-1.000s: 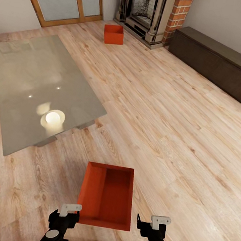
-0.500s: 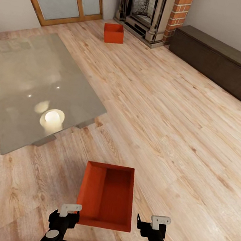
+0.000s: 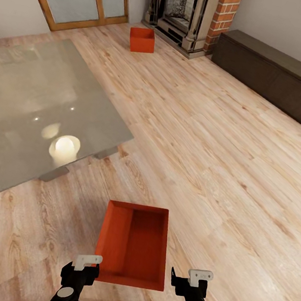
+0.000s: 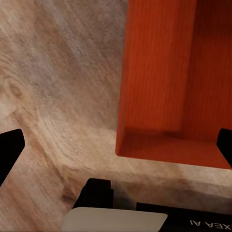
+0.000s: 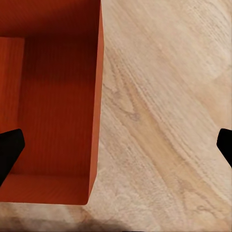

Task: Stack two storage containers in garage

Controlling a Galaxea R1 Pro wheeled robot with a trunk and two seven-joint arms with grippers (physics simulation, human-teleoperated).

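An orange-red bin (image 3: pixel 132 245) is sitting on the wood floor (image 3: pixel 224 171) between the left tool (image 3: pixel 85 267) and the right tool (image 3: pixel 188 281), touching neither. Both tools are spread wide apart, holding nothing. Another bin (image 3: pixel 141 40) is sitting far ahead of the tools by the fireplace (image 3: pixel 183 10).

Light wood-plank floor (image 3: pixel 228 147) — 2 orange-red bins (image 3: pixel 134 244) (image 3: pixel 142 40), grey table (image 3: pixel 51 106)

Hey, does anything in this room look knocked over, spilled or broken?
Nothing stands out. Both orange bins sit upright and empty on the wood floor, one near the robot, one by the fireplace. The table stands level.
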